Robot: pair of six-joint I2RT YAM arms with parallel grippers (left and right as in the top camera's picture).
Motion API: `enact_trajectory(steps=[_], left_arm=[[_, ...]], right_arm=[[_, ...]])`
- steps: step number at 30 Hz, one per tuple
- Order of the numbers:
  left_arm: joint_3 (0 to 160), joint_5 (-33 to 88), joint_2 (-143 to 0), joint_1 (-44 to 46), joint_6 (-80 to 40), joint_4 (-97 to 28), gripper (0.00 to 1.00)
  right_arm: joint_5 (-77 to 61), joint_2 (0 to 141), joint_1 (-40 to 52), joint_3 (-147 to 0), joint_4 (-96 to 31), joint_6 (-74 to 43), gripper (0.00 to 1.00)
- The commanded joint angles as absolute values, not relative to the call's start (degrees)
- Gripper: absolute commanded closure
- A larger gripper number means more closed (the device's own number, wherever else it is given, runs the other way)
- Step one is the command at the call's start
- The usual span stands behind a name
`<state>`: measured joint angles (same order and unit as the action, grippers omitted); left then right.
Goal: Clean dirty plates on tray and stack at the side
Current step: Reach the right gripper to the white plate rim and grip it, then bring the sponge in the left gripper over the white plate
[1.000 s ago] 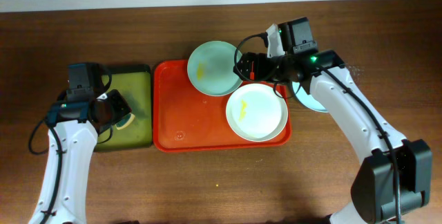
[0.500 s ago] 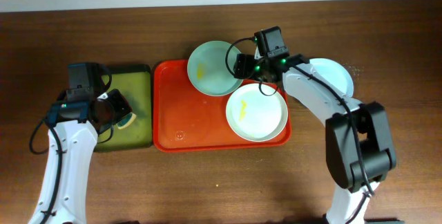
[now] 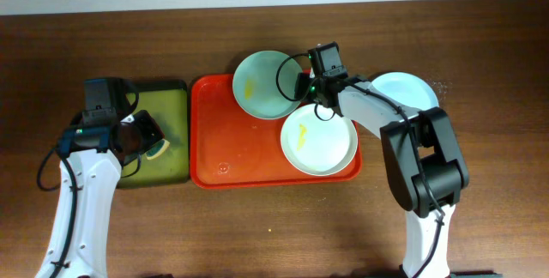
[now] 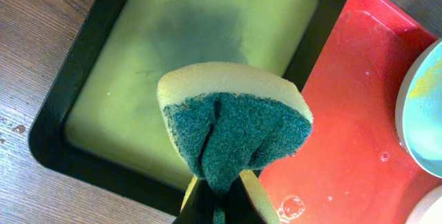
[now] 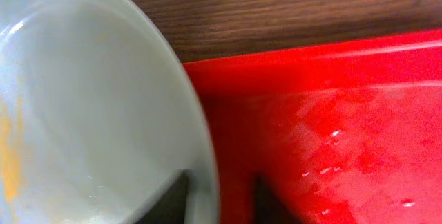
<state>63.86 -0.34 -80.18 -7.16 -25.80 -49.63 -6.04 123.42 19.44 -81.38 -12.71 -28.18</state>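
Note:
The mint green plate [image 3: 266,83] lies at the red tray's [image 3: 232,154] back edge with a yellow smear on its left side. My right gripper [image 3: 302,82] is at its right rim. In the right wrist view the gripper [image 5: 219,182] stands astride the plate [image 5: 90,99], one finger inside the rim and one outside over the tray [image 5: 331,113], closed in on it. The cream white plate [image 3: 319,139], yellow-smeared, sits on the tray's right part. The pale blue plate [image 3: 407,93] rests on the table right of the tray. My left gripper [image 4: 219,196] is shut on a yellow-green sponge [image 4: 235,127].
A black-rimmed olive-green tray [image 3: 167,111] sits left of the red tray, and the left gripper holds the sponge above it [image 4: 200,58]. Water droplets lie on the red tray's bare left part [image 4: 345,113]. Brown wooden table surrounds both trays.
The right gripper has come down to the mint plate's right rim, and its jaws have narrowed around that rim. The left arm has not moved.

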Motion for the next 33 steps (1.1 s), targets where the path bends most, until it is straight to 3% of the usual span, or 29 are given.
enact_trajectory(steps=[1, 5, 7, 11, 13, 18, 33], left_arm=[[64.8, 0.3, -80.1, -7.4, -26.3, -49.3, 1.00], [64.8, 0.3, -80.1, -7.4, -26.3, -49.3, 1.00], [64.8, 0.1, -80.1, -7.4, -26.3, -49.3, 1.00], [64.8, 0.0, -80.1, -7.4, -26.3, -49.4, 1.00], [64.8, -0.4, -80.1, -7.4, -26.3, -49.3, 1.00], [64.8, -0.8, -80.1, -7.4, -26.3, -49.6, 1.00], [64.8, -1.0, -80.1, -7.4, -26.2, -50.1, 1.00]], right_arm=[[-10.9, 123.8, 20.8, -82.4, -12.6, -28.0, 0.96], [-20.2, 122.0, 22.2, -86.2, -13.7, -27.9, 0.96], [-21.9, 120.4, 23.6, -89.8, -21.2, -27.9, 0.96], [-20.5, 120.0, 27.8, -91.6, -34.0, -25.4, 0.96], [-13.2, 120.0, 30.9, -91.5, -37.7, -25.4, 0.96], [-1.9, 120.4, 36.0, -90.9, -39.9, -26.1, 0.96], [-2.7, 120.4, 35.4, -83.8, -37.3, -24.5, 0.96]])
